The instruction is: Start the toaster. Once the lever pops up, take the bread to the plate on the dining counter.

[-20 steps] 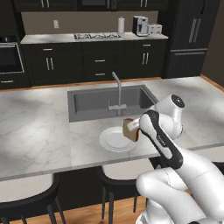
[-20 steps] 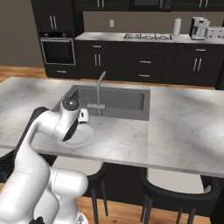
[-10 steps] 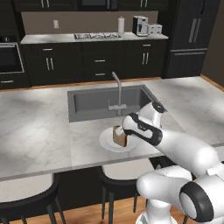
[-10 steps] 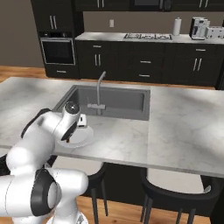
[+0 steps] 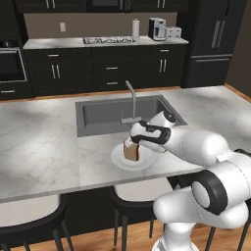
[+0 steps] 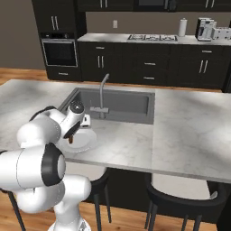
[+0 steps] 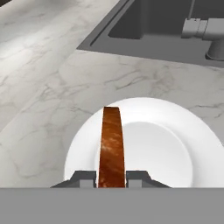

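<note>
Bread (image 7: pixel 111 144) held on edge between closed-down gripper (image 7: pixel 111 178) tips, directly over plate (image 7: pixel 175 144) just in front of sink (image 5: pixel 117 113) on dining counter (image 5: pixel 39 147). Toasting and carrying apparently finished; lowering and releasing left.

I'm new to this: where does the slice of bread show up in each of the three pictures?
Left base view: bread at centre, standing on edge over the plate.
Right base view: a small brown sliver just below the gripper, left of centre.
Hand view: lower centre, edge-on between the fingertips.
Shared landmark: the sink faucet.
</note>
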### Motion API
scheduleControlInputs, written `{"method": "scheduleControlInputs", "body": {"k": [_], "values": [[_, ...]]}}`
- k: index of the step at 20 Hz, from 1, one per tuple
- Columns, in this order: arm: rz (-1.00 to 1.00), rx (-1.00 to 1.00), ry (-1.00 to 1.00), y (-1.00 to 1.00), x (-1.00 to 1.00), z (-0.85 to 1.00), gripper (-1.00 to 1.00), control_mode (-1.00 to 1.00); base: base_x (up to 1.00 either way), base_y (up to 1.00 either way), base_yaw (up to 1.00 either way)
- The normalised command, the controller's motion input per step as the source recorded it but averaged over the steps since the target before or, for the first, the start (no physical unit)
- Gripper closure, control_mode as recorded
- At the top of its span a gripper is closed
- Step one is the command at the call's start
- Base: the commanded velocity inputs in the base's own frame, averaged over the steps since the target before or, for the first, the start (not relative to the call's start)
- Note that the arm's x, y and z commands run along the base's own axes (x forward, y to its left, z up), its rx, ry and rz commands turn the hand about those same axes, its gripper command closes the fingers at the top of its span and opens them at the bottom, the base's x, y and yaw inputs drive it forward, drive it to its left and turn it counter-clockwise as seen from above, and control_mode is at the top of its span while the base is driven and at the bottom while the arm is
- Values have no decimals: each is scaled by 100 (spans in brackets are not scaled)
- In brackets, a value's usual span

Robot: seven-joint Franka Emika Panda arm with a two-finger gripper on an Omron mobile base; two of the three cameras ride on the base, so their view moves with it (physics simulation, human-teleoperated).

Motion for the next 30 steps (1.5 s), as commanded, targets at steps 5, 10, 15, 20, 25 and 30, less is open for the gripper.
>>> {"method": "scheduleControlInputs", "body": {"k": [5, 10, 15, 20, 25, 30], "values": [[0, 0, -3, 0, 19, 0, 100, -100, 0, 0, 0], [0, 0, -3, 0, 2, -8, 100, -100, 0, 0, 0], [0, 0, -2, 0, 0, -8, 100, -100, 0, 0, 0], [0, 0, 0, 0, 0, -2, -100, -100, 0, 0, 0], [-1, 0, 0, 0, 0, 0, -100, -100, 0, 0, 0], [-2, 0, 0, 0, -1, 0, -100, -100, 0, 0, 0]]}}
